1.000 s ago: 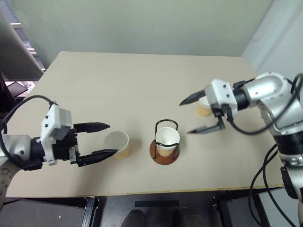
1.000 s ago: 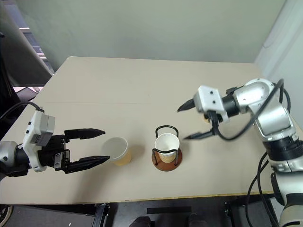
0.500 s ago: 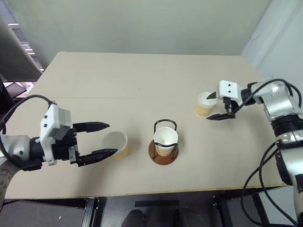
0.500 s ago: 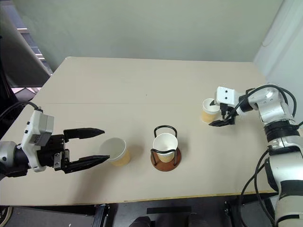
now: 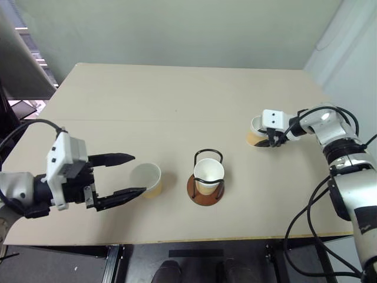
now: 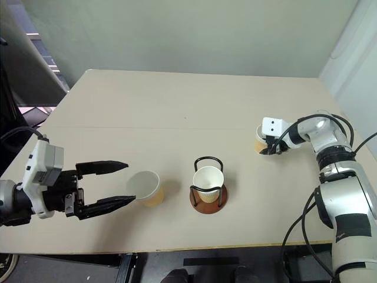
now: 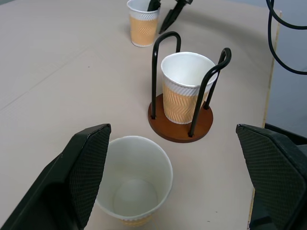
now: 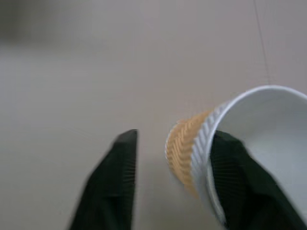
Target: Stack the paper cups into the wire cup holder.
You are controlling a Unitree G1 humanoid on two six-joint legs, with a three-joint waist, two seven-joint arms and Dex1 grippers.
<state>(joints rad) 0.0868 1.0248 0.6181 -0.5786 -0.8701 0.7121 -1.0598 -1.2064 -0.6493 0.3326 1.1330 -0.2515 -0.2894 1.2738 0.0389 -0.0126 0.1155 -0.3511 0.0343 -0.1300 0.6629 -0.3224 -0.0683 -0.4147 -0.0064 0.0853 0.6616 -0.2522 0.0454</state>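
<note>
Even, soft overhead light, faint shadows on the table [image 5: 177, 100]; the right wrist view is blurred.

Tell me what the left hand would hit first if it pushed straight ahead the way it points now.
Most likely nothing close by: it would pass over the nearest paper cup, which stands upright on the table just ahead of the open left hand. The wire cup holder, with a cup in it, lies farther along. Depth is hard to judge.

The table [image 5: 177, 94] lay bare toward twelve o'clock; two cups and the wire cup holder [image 5: 205, 187] crowded six o'clock, with a third cup toward three o'clock.
</note>
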